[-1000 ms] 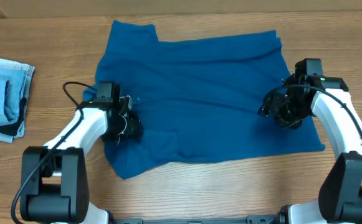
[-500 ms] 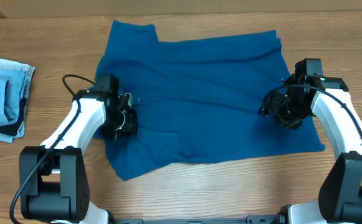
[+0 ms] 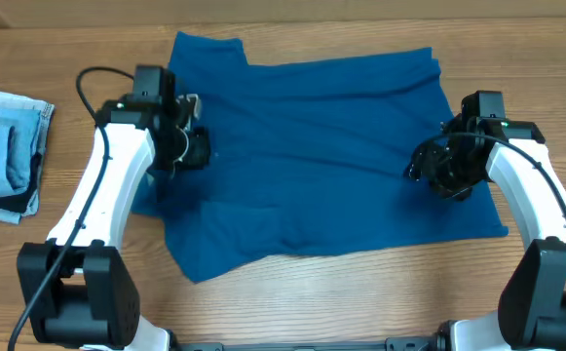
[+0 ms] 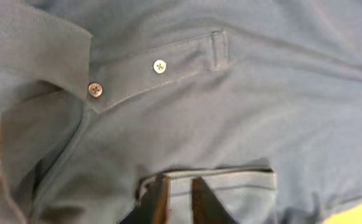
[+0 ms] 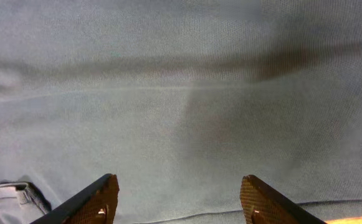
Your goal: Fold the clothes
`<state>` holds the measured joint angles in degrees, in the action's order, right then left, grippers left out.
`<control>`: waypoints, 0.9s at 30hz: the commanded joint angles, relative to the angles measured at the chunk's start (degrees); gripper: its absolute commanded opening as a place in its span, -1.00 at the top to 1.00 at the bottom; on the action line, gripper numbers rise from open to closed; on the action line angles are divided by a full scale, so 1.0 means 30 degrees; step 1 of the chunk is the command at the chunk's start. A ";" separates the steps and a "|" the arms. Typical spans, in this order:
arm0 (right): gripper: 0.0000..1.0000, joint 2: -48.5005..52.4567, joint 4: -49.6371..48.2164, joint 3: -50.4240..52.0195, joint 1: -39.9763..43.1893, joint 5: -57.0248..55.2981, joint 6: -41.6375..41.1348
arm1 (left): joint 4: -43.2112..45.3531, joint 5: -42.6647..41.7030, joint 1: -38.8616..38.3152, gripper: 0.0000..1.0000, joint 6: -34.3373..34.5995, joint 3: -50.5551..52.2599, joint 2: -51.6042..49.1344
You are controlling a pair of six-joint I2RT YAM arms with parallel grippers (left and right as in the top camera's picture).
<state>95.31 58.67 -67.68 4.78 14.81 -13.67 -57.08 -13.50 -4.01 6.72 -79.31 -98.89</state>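
Your shirt [image 3: 331, 156] lies spread on the table [image 3: 360, 292]. Its buttons [image 4: 160, 65] sit just ahead of the left gripper [image 4: 181, 200], whose fingers hover empty above the fabric. The right gripper [image 5: 179, 202] stands wide open, with plain shirt fabric beneath and between its fingers.

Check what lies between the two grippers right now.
Only the shirt, its teal fabric creased, spans from the left gripper to the right gripper; nothing else sits there, as the overhead view shows.
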 commanded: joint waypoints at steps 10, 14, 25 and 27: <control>-0.34 -0.0226 -0.0022 0.0080 -0.0080 0.0095 0.0007 | 0.3519 -0.2565 0.0845 -0.22 -0.0481 0.6783 -0.0379; -0.33 -0.0226 0.0066 0.0080 -0.0080 0.0102 0.0007 | 0.4998 -0.2441 0.0867 -0.20 -0.0546 0.8080 -0.0393; -0.33 -0.0226 0.0087 0.0080 -0.0080 0.0102 0.0007 | 0.5093 -0.2637 0.0852 0.54 -0.0546 0.7949 -0.0350; -0.33 -0.0226 0.0138 0.0080 -0.0080 0.0102 0.0007 | 0.4240 -0.2572 0.0852 0.55 -0.0750 0.7315 -0.0350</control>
<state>95.31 59.16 -67.68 4.78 14.81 -13.67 -42.06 -20.21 -1.72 5.56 -54.13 -99.68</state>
